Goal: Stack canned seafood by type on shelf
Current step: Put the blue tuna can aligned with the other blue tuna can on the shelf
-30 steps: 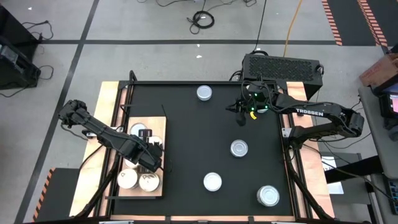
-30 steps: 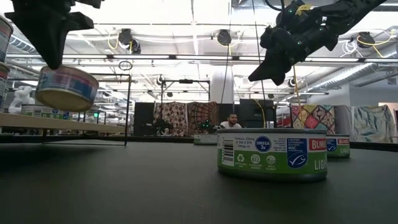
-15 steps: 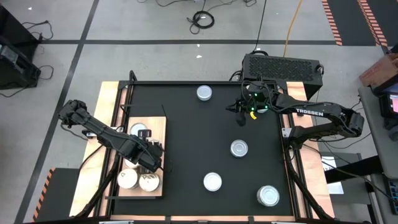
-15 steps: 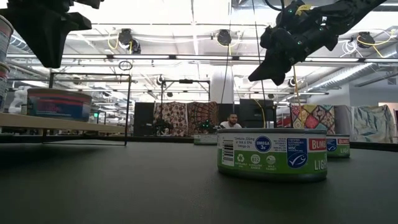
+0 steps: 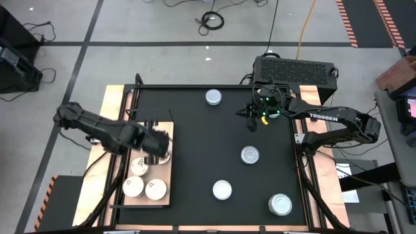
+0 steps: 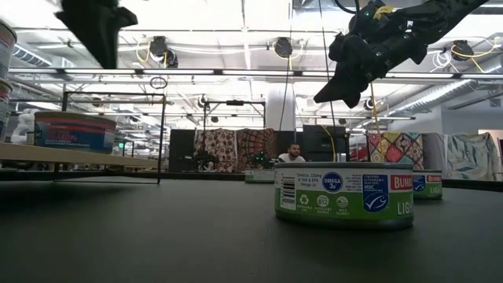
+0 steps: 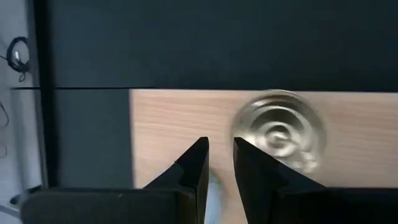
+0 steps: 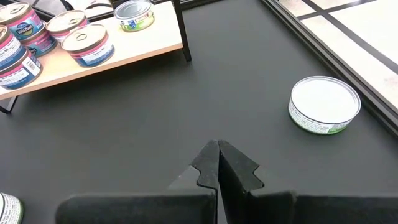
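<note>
The shelf [image 5: 166, 175] is a light-brown board at the mat's left. On it stand three cream-topped cans [image 5: 138, 166], [image 5: 133, 187], [image 5: 156, 189] and a silver-topped can [image 7: 280, 134]. My left gripper [image 7: 219, 155] hangs open above the shelf [image 7: 168, 124], beside the silver can and touching nothing; the high view shows it blurred [image 5: 158, 140]. More cans stand on the black mat [image 5: 213, 97], [image 5: 250, 155], [image 5: 222, 190], [image 5: 281, 204]. My right gripper [image 8: 217, 155] is shut and empty, raised over the mat's far right [image 5: 251, 125].
A black box [image 5: 296, 68] sits beyond the mat's far right corner. A green-labelled can [image 6: 343, 194] stands close to the low camera. A white-topped can [image 8: 324, 102] sits ahead of my right gripper. Bare mat lies between the shelf and the scattered cans.
My left gripper has set a tilted can down upright on the shelf, opened and let go of it. It has then risen and gone toward the table's far edge along the shelf. The can stays where it was put.
</note>
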`<action>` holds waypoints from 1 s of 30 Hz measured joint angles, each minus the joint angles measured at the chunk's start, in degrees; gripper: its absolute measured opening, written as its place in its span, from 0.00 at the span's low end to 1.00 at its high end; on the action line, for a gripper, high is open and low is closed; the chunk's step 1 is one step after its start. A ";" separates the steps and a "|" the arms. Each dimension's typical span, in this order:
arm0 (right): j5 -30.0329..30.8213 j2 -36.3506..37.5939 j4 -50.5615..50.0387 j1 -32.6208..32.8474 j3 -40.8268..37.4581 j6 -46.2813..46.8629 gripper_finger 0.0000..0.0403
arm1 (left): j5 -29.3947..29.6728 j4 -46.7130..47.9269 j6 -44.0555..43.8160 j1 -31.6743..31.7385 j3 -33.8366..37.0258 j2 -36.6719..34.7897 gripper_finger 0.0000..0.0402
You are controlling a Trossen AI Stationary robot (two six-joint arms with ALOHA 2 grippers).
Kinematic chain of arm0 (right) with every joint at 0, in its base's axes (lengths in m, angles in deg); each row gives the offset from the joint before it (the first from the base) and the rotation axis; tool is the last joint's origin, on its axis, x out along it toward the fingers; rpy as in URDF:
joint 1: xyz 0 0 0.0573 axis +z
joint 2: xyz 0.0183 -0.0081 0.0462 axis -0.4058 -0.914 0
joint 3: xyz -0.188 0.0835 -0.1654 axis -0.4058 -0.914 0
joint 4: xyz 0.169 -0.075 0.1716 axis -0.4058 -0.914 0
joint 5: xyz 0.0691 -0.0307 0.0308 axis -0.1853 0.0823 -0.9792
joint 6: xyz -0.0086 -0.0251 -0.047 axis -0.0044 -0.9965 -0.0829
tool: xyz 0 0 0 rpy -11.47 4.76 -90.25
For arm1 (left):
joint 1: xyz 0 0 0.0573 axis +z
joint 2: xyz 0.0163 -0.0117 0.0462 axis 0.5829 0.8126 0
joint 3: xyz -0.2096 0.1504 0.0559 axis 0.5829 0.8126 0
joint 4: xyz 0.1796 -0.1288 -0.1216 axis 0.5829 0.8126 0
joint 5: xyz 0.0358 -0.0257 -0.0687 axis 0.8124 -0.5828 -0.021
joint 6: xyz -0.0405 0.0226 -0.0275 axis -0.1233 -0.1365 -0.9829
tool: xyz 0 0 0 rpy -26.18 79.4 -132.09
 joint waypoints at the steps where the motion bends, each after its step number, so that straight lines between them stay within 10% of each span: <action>1: 0.00 0.00 0.00 0.00 -0.01 -0.03 0.00 | -0.40 -0.33 2.11 2.14 0.05 -0.69 0.19; 13: 0.00 -0.02 -0.39 -0.04 -0.01 -2.41 0.00 | -16.22 -4.89 20.36 21.70 0.36 4.61 0.19; 30: 0.00 -0.04 -0.48 -0.02 -0.01 -2.30 0.00 | -19.97 -12.43 24.90 23.54 10.72 8.81 0.19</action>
